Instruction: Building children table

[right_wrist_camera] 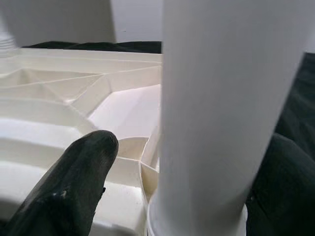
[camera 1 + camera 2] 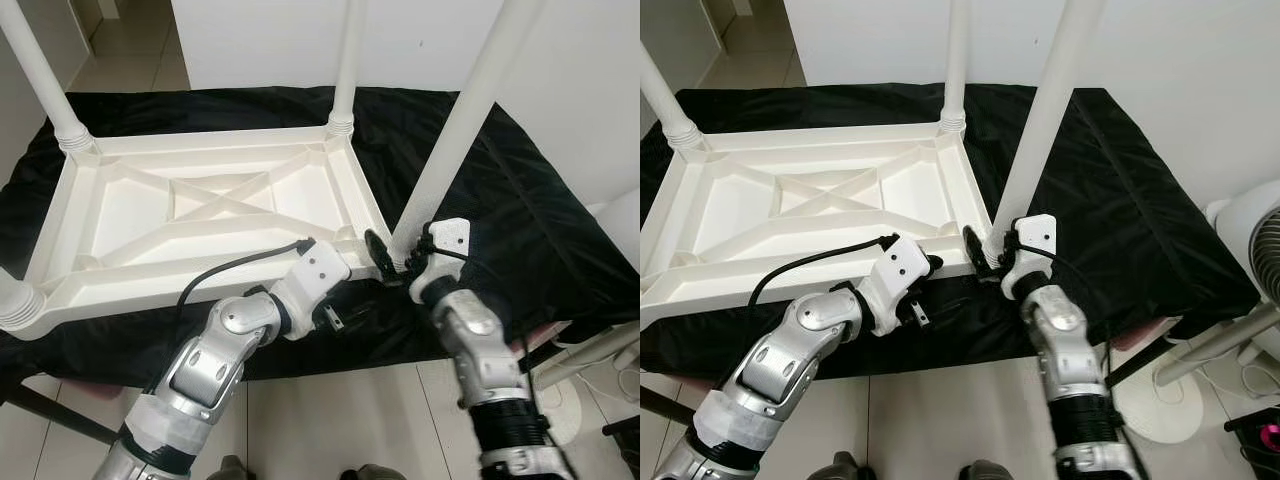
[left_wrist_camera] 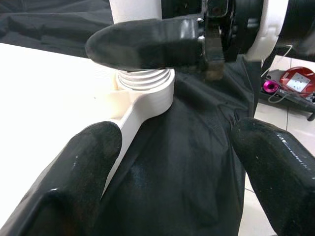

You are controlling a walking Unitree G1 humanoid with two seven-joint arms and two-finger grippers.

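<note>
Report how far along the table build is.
Done: the tabletop lies upside down on the black cloth with all four legs standing in the corner sockets. In hand: the right gripper is open around the near right leg at its base; the left gripper waits open beside it. Left: seating that leg, then flipping the table.
</note>
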